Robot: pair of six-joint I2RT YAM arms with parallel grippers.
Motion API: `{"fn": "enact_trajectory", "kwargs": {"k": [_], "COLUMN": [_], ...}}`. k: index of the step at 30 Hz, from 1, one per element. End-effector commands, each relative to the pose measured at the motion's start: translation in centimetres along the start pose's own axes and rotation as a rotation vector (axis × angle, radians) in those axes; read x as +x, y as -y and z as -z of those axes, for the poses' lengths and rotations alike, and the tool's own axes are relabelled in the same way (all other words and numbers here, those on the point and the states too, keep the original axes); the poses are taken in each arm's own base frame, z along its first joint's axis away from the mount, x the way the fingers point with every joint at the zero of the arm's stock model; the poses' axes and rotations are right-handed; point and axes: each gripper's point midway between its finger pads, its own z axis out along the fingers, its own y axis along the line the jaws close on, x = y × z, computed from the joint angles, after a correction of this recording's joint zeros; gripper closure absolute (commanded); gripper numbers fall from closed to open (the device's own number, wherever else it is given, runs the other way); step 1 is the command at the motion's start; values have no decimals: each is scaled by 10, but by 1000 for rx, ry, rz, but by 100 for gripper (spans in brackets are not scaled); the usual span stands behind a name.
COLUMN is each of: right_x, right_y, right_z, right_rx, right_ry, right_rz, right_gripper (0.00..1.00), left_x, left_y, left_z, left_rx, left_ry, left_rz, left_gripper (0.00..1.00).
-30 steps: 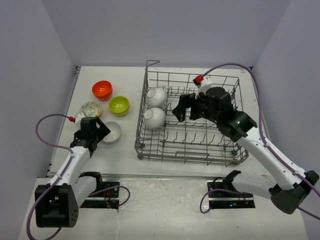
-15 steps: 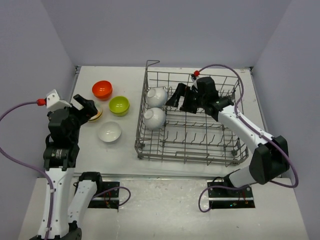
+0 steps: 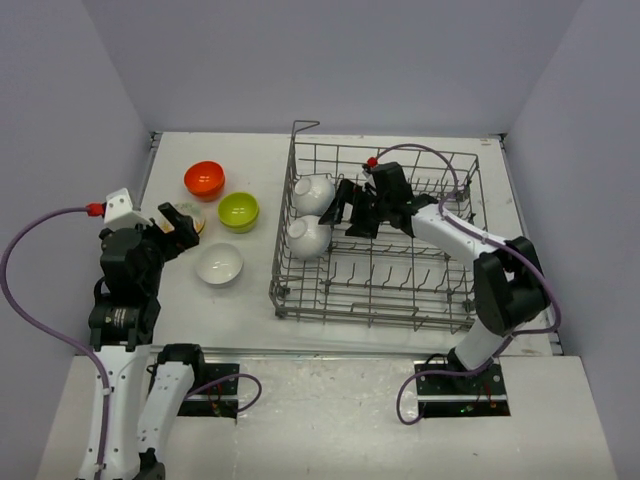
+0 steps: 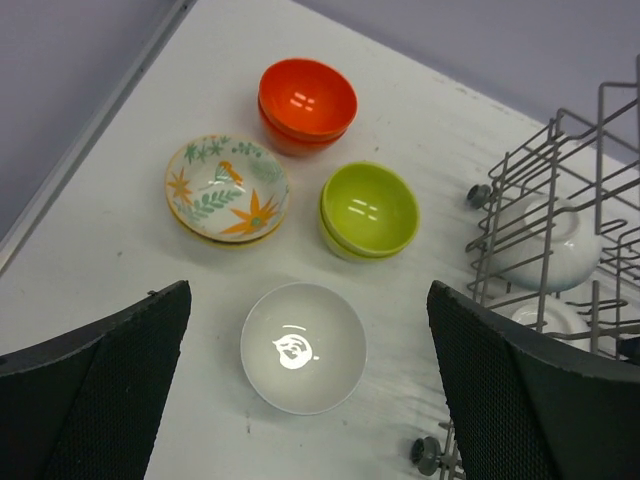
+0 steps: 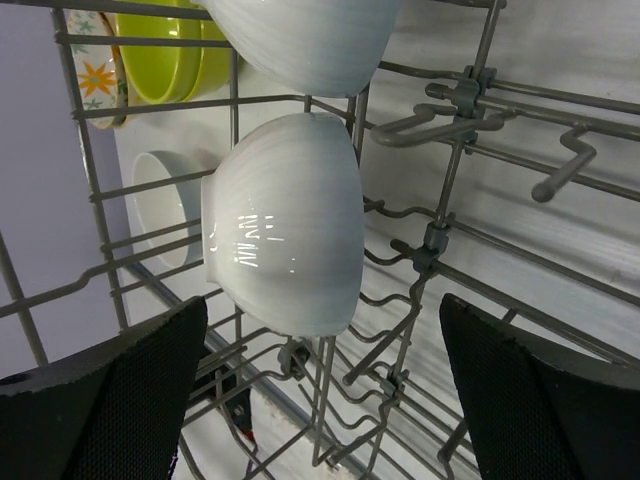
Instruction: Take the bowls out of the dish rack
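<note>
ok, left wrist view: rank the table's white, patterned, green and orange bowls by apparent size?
1. white bowl, though it is nearest the camera, so unsure.
2. patterned bowl, nearly as wide.
3. green bowl and orange bowl: look alike, not ranked.

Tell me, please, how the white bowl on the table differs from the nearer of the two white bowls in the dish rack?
The loose white bowl stands upright on the table, mouth up; the nearer racked bowl is tipped on edge among the tines of the dish rack. The loose white bowl stands by itself; the nearer racked bowl has a second white bowl close beside it. Both are round, glossy and plain white.
</note>
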Motion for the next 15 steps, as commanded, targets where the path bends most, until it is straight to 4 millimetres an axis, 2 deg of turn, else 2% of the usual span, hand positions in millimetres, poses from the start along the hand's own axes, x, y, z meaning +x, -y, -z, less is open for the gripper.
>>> {"fn": "enact_trajectory", "kwargs": {"k": [1,2,6,15], "right_x": [-9,-8,-3,8], "right_y": [-30,-33,-34,-46], "right_z": [-4,-5,-12,-17], "right_rx": [-88,-103,-122,-223], "right_ry": [2,-4,-36,-91], "right_rz": [60,68,64,50], "right_gripper": [2,2,2,3], "left_x": [9,15,11,16], "left_y": [-11,-15,-16,-17], "left_z": [-2,-3,1,-3], "left_rx": [-30,-40,-46,-44], "left_ry": [17,11,40,32], "left_rz": [-23,-22,-15,-15], "left_gripper": [0,0,0,0]}}
